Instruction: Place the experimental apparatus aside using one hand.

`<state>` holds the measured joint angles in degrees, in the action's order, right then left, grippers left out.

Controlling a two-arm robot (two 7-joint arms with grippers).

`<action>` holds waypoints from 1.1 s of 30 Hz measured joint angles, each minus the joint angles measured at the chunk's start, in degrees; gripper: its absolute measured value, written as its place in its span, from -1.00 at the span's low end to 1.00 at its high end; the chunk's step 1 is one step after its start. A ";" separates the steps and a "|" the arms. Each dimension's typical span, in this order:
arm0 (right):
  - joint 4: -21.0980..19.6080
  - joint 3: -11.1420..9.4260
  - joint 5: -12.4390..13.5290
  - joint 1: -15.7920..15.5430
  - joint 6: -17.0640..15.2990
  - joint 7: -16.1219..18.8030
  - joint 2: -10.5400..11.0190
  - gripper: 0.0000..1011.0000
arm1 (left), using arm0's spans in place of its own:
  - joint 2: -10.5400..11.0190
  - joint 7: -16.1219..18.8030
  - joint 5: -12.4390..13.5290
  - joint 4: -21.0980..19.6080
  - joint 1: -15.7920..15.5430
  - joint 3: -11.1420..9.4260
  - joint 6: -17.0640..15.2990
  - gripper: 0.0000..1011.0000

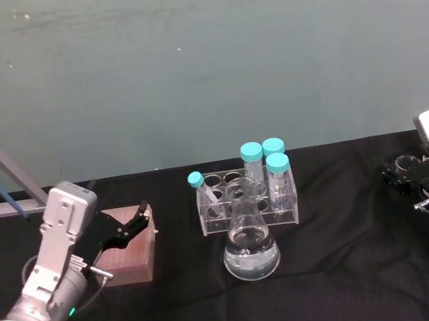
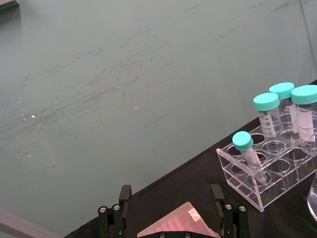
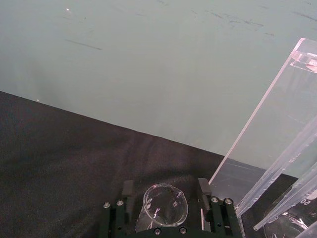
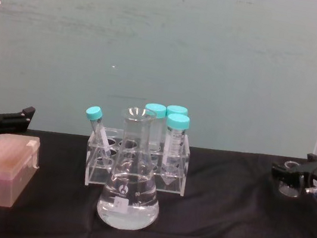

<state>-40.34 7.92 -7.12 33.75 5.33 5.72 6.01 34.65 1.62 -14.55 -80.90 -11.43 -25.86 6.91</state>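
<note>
right gripper (image 3: 166, 184) astride small clear glass beaker (image 3: 165, 207), grip unclear, left gripper (image 2: 170, 191) open above ridged pink box (image 2: 177, 224)

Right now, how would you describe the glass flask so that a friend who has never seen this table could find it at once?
Near the middle of the black table stands a clear rack of teal-capped tubes. The flask stands just in front of it, on the robot's side. Unlike those slim capped tubes, it is a wide-based, narrow-necked glass cone, open-topped, with clear liquid inside.
</note>
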 joint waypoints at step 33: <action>0.01 0.00 0.00 0.00 0.00 0.00 0.00 0.98 | 0.00 0.00 0.00 0.00 0.00 0.00 0.00 0.98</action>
<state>-40.33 7.92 -7.12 33.75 5.32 5.72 6.01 34.65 1.62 -14.55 -80.90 -11.43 -25.86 6.91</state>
